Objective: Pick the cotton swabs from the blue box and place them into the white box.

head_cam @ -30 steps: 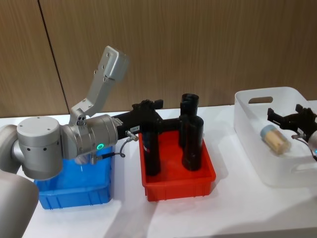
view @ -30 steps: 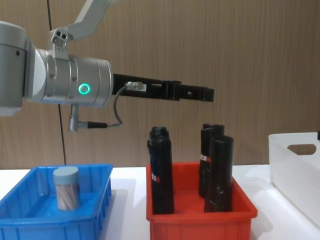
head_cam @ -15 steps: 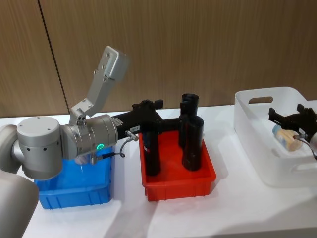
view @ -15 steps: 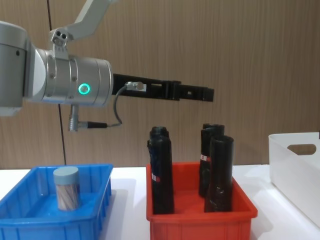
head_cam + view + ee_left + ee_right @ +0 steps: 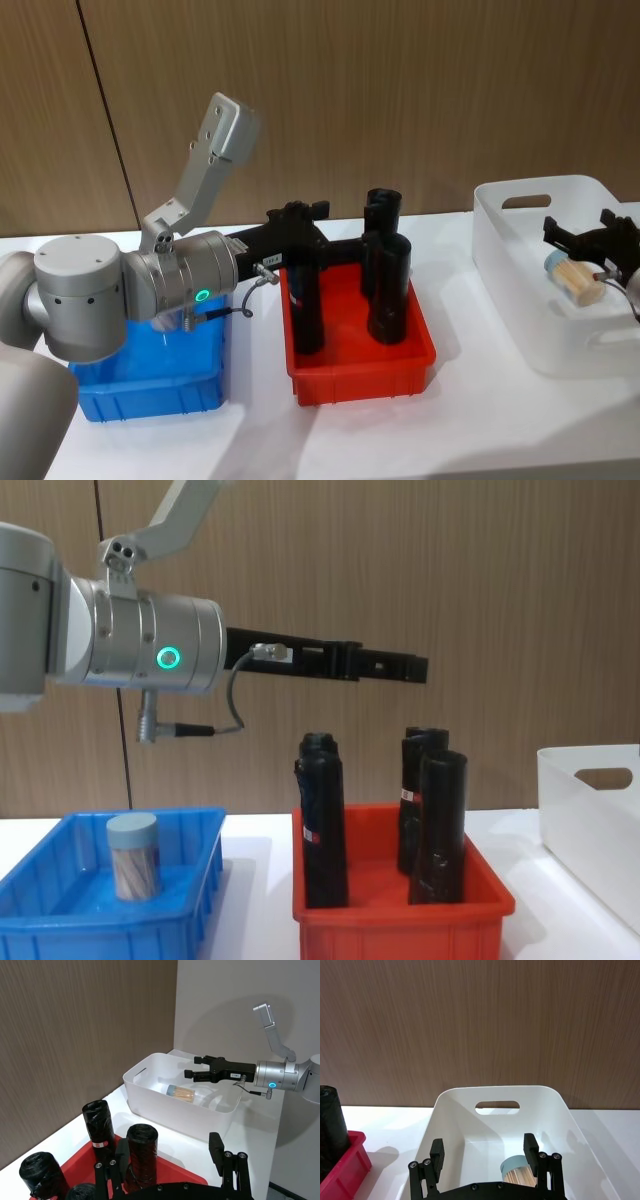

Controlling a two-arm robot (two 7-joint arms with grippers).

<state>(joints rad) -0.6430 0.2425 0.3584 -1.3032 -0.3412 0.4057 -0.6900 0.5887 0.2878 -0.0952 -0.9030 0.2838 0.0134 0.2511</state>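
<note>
Cotton swabs in one clear jar are lying on their side on the floor of the white box, and over the last second that jar has been shifting and turning a little under the right hand, so it is probably settling after being let go. The right hand is hanging above the box with its fingers spread and grasping nothing. That is leaving one delivery looking done, while a second jar is standing upright in the blue box on the tabletop, waiting. The left hand is holding unchanged above the red bin of black cylinders, fingers apart and empty, so it is likely due to fetch that jar next
</note>
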